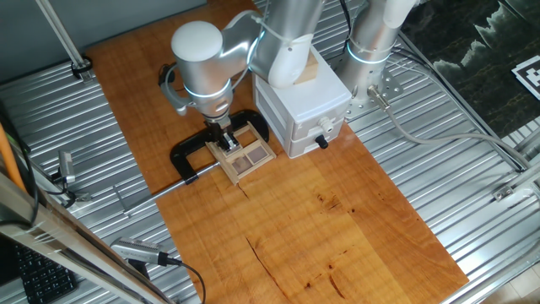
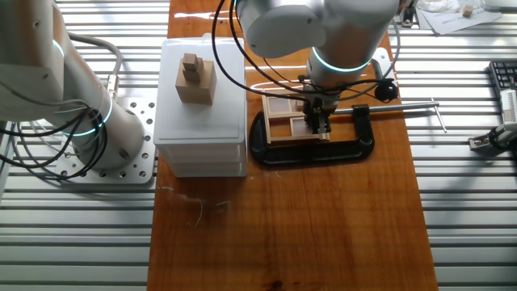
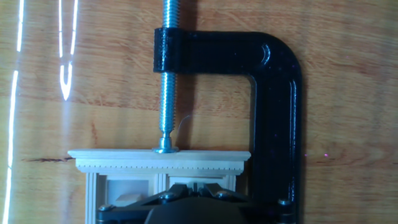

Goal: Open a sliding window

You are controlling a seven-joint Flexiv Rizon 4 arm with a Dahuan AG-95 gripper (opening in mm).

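The sliding window (image 1: 246,154) is a small light-wood frame with brown panes, lying flat on the wooden board and held by a black C-clamp (image 1: 190,156). My gripper (image 1: 226,142) points straight down onto the window's left part, fingers close together and touching it. In the other fixed view the gripper (image 2: 319,125) stands on the right side of the window (image 2: 279,121). In the hand view the window's top rail (image 3: 158,160) lies under the clamp screw (image 3: 166,74), and the fingertips (image 3: 194,186) almost meet with a thin gap.
A white box with drawers and a black knob (image 1: 304,105) stands right beside the window, with wooden blocks (image 2: 195,79) on top. The clamp's handle rod (image 2: 404,105) sticks out sideways. The arm's base (image 2: 97,129) is behind the box.
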